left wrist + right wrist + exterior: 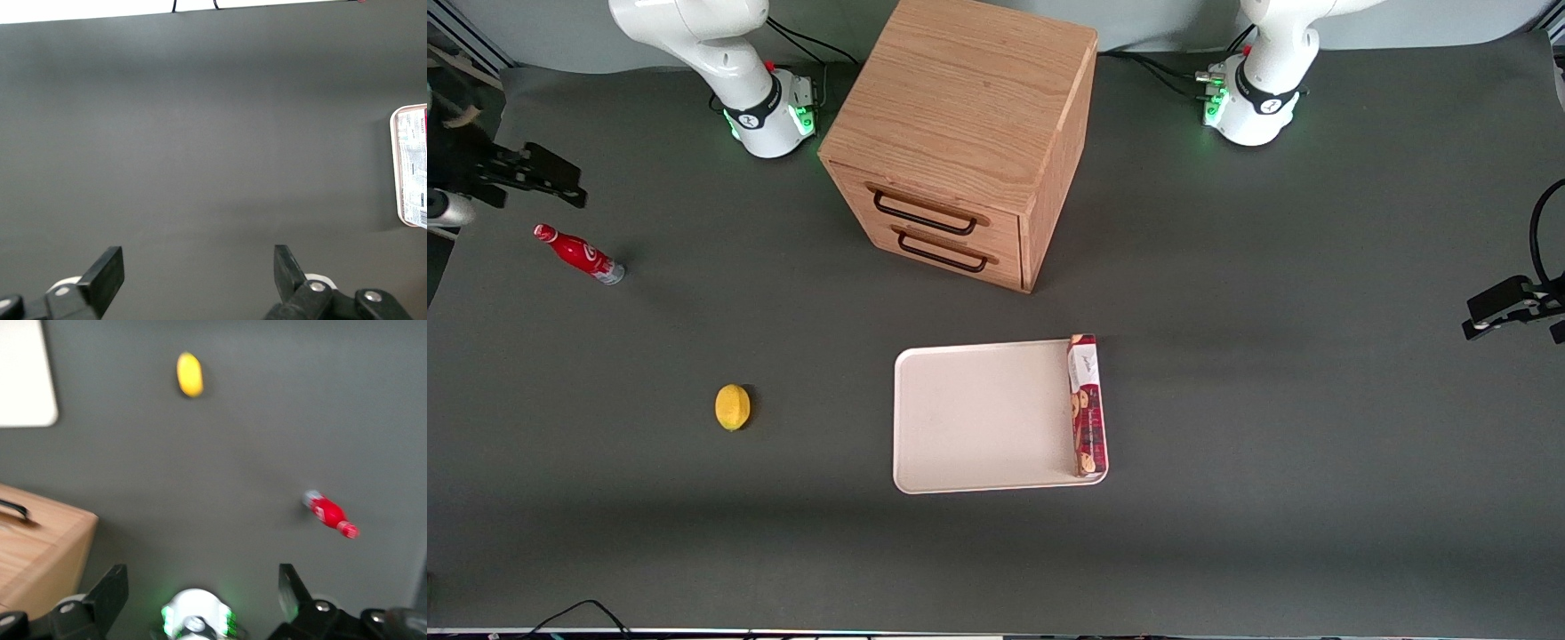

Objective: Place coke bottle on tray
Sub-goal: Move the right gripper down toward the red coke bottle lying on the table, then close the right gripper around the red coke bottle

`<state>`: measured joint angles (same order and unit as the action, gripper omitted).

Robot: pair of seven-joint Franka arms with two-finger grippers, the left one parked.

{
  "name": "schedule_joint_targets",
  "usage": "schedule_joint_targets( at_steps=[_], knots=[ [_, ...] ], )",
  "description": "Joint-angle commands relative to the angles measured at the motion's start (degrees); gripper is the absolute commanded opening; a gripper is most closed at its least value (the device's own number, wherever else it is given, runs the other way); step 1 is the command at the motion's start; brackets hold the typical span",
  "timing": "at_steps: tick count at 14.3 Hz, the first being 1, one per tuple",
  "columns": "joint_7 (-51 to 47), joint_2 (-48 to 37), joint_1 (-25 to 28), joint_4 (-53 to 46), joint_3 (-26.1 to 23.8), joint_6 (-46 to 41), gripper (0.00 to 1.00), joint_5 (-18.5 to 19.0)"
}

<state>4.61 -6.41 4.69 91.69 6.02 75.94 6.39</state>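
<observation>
1. The end effector (538,173) hangs high at the working arm's end of the surface (1272,267), fingers spread with nothing between them. The bottle (580,254) lies on its side on the surface just below it and a little nearer the front camera; no contact yet.
2. First risk: the bottle is round and lying down. A descent off its axis, or fingers closing along its length, probably rolls it away instead of pinching it.
3. The wrist view shows the bottle (329,513) off to one side of the spread fingers (107,593), so the approach needs a sideways correction; skip that and one finger likely lands on top of it.
4. The tray (978,418) sits well away from the end effector, with the lemon (733,407) roughly between them. A low carry could clip the lemon.
5. A biscuit packet (1087,404) fills the tray's edge toward the parked arm. Overshoot and the bottle bumps it; release low, or it may roll over the rim.
</observation>
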Motion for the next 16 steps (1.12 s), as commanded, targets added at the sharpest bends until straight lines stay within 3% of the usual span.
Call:
schedule_joint_targets(
  at_steps=[1, 5, 9, 16],
  knots=[
    [16.08, -7.28, -0.73, 13.02, 7.04, 4.01, 1.00, 6.59],
    [31.64, -11.18, -0.91, 28.87, 20.14, 21.13, 1.00, 12.67],
    [38.52, -10.39, -1.26, 40.83, 30.78, 38.89, 1.00, 12.95],
    [40.55, -7.14, -2.93, 51.22, 34.93, 57.29, 1.00, 12.95]
  ],
)
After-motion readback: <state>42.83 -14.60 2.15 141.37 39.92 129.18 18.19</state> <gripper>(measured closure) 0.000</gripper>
